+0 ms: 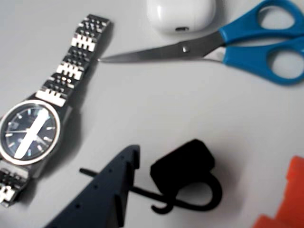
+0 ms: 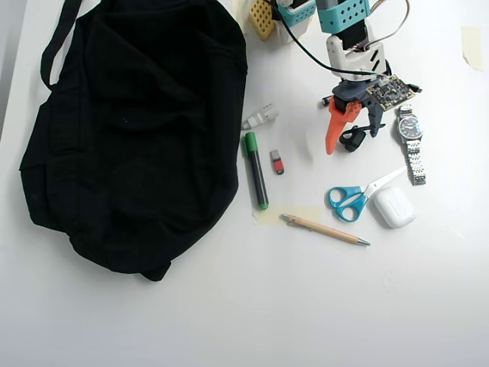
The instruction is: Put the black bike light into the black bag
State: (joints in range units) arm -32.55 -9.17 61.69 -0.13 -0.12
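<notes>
Wrist view shows the light (image 1: 183, 166) lying between the wide-open gripper (image 1: 209, 190) fingers; strap trailing left; bag (image 2: 130, 130) far left overhead.

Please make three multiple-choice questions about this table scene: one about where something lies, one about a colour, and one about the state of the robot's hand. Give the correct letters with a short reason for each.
1. In the overhead view, where is the black bag?
A. left of the marker
B. right of the watch
C. below the pencil

2. What colour are the scissors' handles?
A. red
B. blue
C. yellow

3. What is the state of the hand?
A. shut on the scissors
B. open around the black bike light
C. holding the watch

Answers:
1 A: the bag fills the left side, with the marker by its right edge.
2 B: the wrist view shows blue loops.
3 B: the fingers stand apart on either side of the light, which lies on the table.
</notes>
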